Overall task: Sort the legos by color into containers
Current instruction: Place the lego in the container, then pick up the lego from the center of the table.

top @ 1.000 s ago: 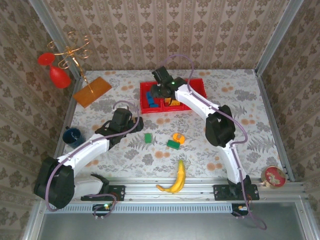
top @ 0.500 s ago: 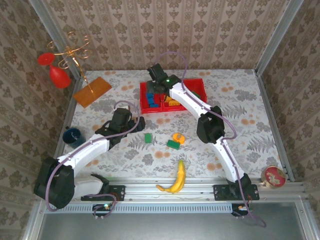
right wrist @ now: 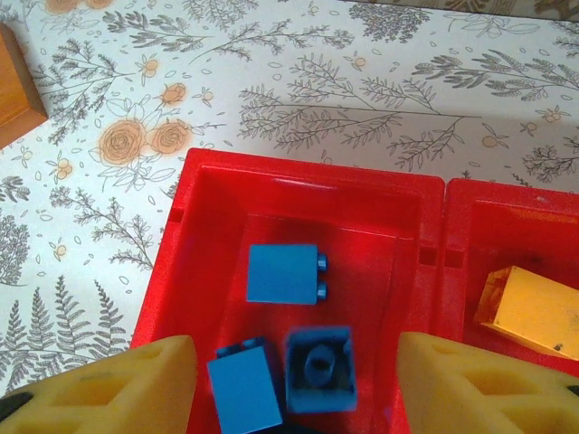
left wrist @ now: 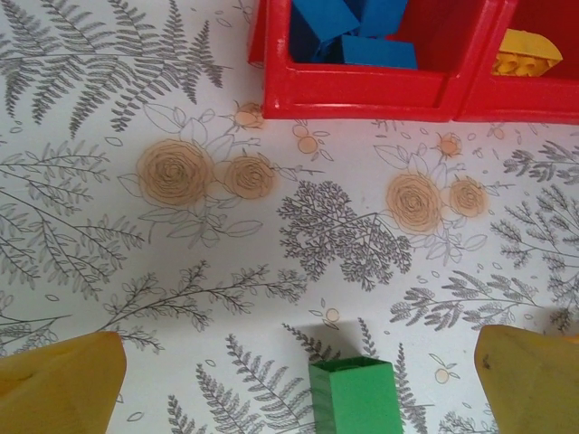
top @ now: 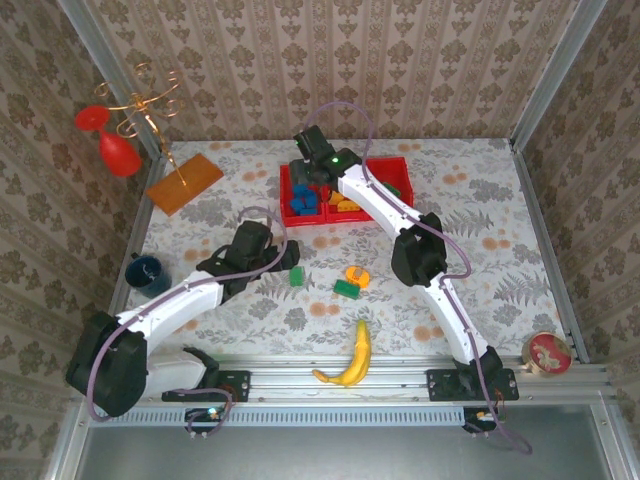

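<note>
Two grippers, both spread wide and empty. Left gripper [left wrist: 294,387] hovers low, with a green brick [left wrist: 355,398] on the table below its fingers; closing from here would shut on air above it. Right gripper [right wrist: 294,384] hangs over the red tray's [right wrist: 298,172] left compartment, which holds blue bricks [right wrist: 282,273].

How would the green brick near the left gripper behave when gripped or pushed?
The green brick looks like hard, boxy plastic, so it probably stays stiff when gripped. Its flat faces suggest sliding, not rolling, on the patterned table. Small, so likely light.
</note>
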{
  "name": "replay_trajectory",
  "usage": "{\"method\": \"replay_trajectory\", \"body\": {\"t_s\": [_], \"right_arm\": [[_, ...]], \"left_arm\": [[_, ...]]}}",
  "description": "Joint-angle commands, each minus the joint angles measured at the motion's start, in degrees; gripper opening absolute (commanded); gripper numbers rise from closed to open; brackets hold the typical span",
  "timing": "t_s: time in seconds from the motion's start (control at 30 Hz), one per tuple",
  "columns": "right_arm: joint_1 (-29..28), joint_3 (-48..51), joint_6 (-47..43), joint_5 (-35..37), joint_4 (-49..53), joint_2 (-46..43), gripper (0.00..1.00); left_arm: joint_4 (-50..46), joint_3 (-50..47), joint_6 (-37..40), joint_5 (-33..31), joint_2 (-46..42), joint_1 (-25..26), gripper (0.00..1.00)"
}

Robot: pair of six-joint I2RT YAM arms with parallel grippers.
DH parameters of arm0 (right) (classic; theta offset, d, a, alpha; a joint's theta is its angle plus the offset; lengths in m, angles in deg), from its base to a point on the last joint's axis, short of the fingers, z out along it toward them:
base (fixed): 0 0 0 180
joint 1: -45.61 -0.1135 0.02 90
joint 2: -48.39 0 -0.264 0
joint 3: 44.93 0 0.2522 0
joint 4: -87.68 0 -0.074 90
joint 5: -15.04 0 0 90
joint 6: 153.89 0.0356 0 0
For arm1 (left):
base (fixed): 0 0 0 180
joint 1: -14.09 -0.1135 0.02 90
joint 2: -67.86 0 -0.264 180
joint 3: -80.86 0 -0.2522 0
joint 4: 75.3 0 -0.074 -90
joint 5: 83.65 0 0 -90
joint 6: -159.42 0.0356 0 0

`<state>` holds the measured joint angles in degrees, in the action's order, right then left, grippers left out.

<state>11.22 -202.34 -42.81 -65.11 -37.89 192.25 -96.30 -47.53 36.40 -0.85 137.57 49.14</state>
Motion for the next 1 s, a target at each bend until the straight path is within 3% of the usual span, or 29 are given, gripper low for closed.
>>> {"method": "replay_trajectory", "body": {"t_s": [0.0, 0.37, 0.8, 0.97], "right_arm": [[-0.15, -1.99, -1.21, 1.75, 2.11, -0.9, 0.63], [-0.15, 3.81, 0.02, 5.39, 5.3, -8.31, 0.74], [0.03, 45.75, 8.61, 11.61, -5.9, -34.94, 0.85], [0.46, 57.39, 11.65, 13.82, -7.27, -42.85, 0.89]], "left_arm": [[-1.08, -1.32, -2.12, 0.13, 0.26, 1.18, 1.0], [-2.86, -2.67, -4.41, 0.53, -0.01, 4.37, 1.0], [-4.5, -2.03, -6.88, -1.1, 0.95, 7.04, 1.0], [-5.01, -1.38, -7.26, -1.41, 1.97, 7.93, 1.0]]}}
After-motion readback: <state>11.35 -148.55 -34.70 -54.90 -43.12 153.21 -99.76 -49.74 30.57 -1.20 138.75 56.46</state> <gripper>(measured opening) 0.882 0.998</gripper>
